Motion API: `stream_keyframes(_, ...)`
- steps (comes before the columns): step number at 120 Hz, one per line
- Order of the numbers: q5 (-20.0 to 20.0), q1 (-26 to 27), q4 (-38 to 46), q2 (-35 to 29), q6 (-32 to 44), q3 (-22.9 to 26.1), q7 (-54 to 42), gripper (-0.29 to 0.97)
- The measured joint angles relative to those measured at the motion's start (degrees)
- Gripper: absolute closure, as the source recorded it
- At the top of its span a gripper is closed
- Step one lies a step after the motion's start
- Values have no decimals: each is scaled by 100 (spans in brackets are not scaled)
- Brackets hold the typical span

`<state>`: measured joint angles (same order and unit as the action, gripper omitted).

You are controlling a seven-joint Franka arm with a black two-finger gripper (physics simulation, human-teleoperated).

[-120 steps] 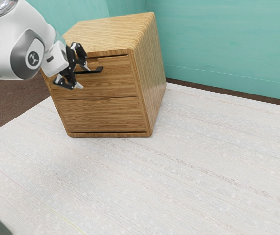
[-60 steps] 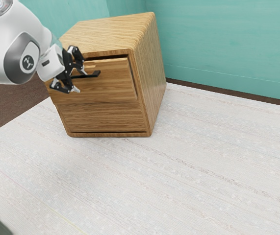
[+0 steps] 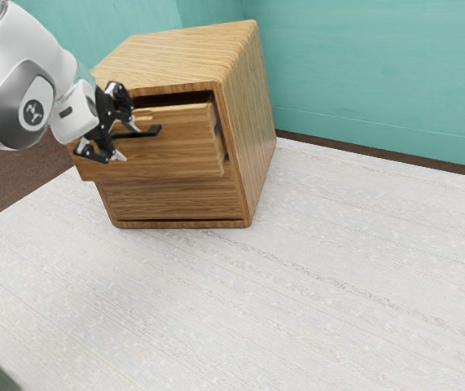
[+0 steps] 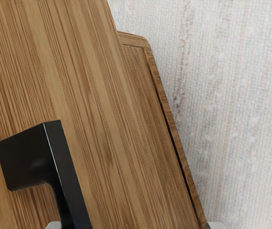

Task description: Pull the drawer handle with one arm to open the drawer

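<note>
A wooden cabinet (image 3: 240, 98) stands on the light table, with two drawers on its front. The top drawer (image 3: 175, 147) is partly pulled out, leaving a dark gap above and beside it. Its black bar handle (image 3: 141, 131) runs across the drawer front. My gripper (image 3: 126, 140) is at the handle's end nearer the exterior view's left. One finger is above the bar and one below, standing wide apart and open. In the wrist view the handle (image 4: 31, 162) rises off the drawer front (image 4: 107, 119), just under my hand.
The lower drawer (image 3: 175, 191) is flush with the cabinet. The pale table surface (image 3: 297, 285) spreads wide in front and toward the exterior view's right. A teal wall (image 3: 379, 65) runs behind. Dark floor (image 3: 12, 171) lies beyond the table's edge by the arm.
The top drawer has slid out of the cabinet, from nearly flush to partly open. My hand has drawn back toward the exterior view's left with the handle.
</note>
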<state>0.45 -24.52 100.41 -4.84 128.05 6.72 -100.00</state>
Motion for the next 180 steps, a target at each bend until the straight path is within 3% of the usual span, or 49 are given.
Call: stream_keyframes(180,-29,-70,1518,-1453,172,-30,114,38)
